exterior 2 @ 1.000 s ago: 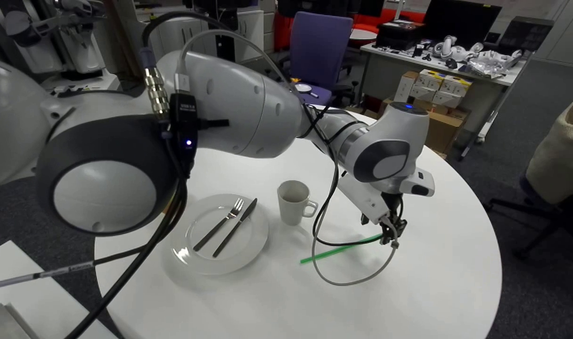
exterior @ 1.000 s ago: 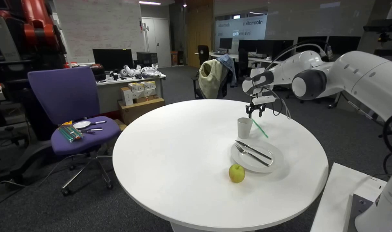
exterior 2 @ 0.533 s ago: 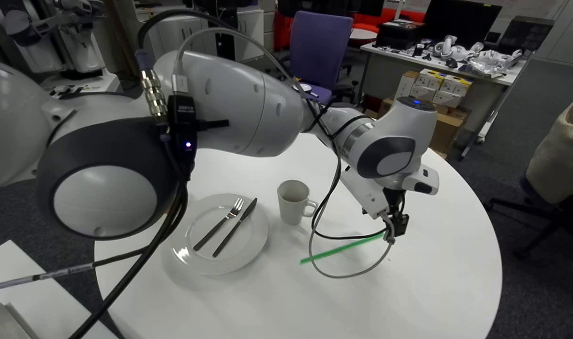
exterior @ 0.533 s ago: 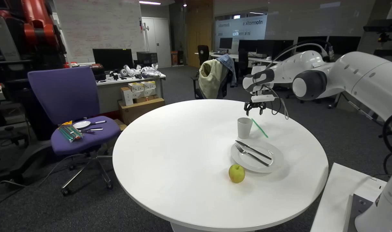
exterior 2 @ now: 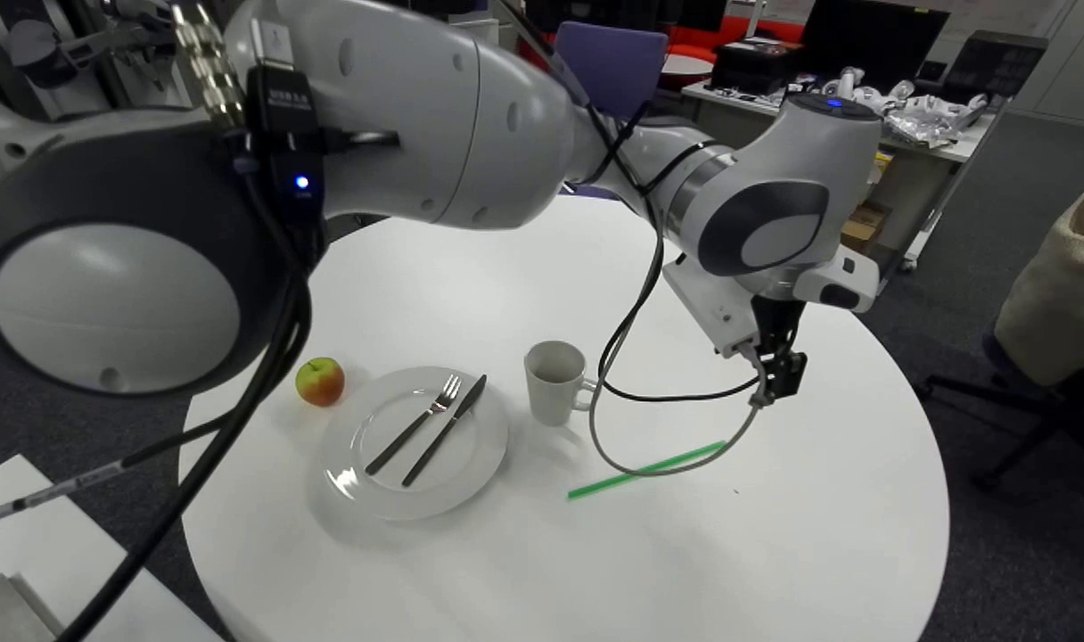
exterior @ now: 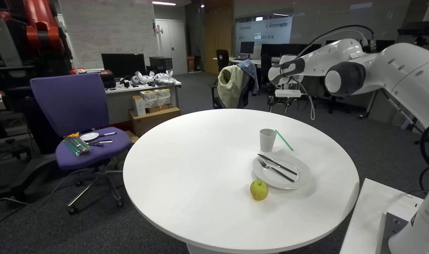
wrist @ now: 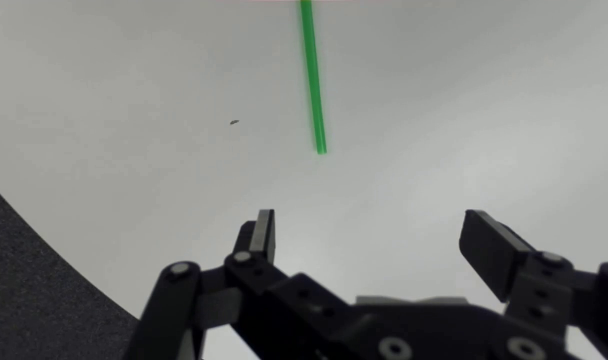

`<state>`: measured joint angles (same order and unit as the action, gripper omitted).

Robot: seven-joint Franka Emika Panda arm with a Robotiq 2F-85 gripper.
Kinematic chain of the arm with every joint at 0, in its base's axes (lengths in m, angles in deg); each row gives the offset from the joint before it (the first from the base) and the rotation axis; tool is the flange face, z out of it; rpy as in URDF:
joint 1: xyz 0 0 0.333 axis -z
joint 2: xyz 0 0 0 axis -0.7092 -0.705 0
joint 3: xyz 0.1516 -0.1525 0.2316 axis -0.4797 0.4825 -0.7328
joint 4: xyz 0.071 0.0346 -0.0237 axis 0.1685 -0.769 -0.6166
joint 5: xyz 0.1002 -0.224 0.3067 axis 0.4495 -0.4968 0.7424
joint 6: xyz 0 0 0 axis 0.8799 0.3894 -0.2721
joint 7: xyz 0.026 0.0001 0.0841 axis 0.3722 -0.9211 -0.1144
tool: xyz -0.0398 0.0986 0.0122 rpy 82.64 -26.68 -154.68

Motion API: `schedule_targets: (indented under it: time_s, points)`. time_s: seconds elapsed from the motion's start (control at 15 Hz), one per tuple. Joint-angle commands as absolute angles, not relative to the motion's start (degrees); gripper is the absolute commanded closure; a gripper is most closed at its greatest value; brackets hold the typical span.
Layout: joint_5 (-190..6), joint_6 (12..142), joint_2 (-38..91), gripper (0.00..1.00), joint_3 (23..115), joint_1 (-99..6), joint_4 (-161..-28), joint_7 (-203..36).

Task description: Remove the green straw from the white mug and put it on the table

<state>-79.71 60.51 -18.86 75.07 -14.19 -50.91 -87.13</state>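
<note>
The green straw [exterior: 284, 140] lies flat on the white round table [exterior: 193, 165], beside the white mug and apart from it. In an exterior view, a grey cable loop crosses in front of the straw [exterior 2: 603, 484]. The white mug [exterior: 267, 141] stands upright on the table, and its handle side shows in an exterior view [exterior 2: 553, 394]. My gripper [exterior: 278, 109] is open and empty, raised well above the table past the straw's far end. In the wrist view, the jaws [wrist: 370, 220] are wide apart, and the straw [wrist: 312, 75] lies ahead of them. The mug is out of the wrist view.
A white plate [exterior: 302, 169] with a fork [exterior: 276, 170] and a knife [exterior: 277, 163] is near the mug. A yellow-green apple [exterior: 259, 190] is by the plate. Cables [exterior 2: 676, 399] hang in a loop from the wrist. A purple chair [exterior: 91, 151] stands off the table.
My gripper has risen, away from the straw and the table, and its jaws have spread wider. The straw and the mug have stayed where they were.
</note>
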Motion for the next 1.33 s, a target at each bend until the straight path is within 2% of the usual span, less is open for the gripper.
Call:
schedule_targets:
  time_s: [0.0, 0.2, 0.8, 1.27]
  points:
    - [-80.32, 62.25, -8.91, 0.00, 75.60, -16.03, -63.90, -85.86]
    - [-81.40, 62.26, -4.80, 0.00, 75.57, -17.43, -70.12, -83.38]
    - [-85.72, 76.06, 6.07, 0.00, 75.98, -23.50, -90.51, -80.85]
    - [-84.58, 77.22, 18.20, 0.00, 75.72, -27.74, -106.93, -82.13]
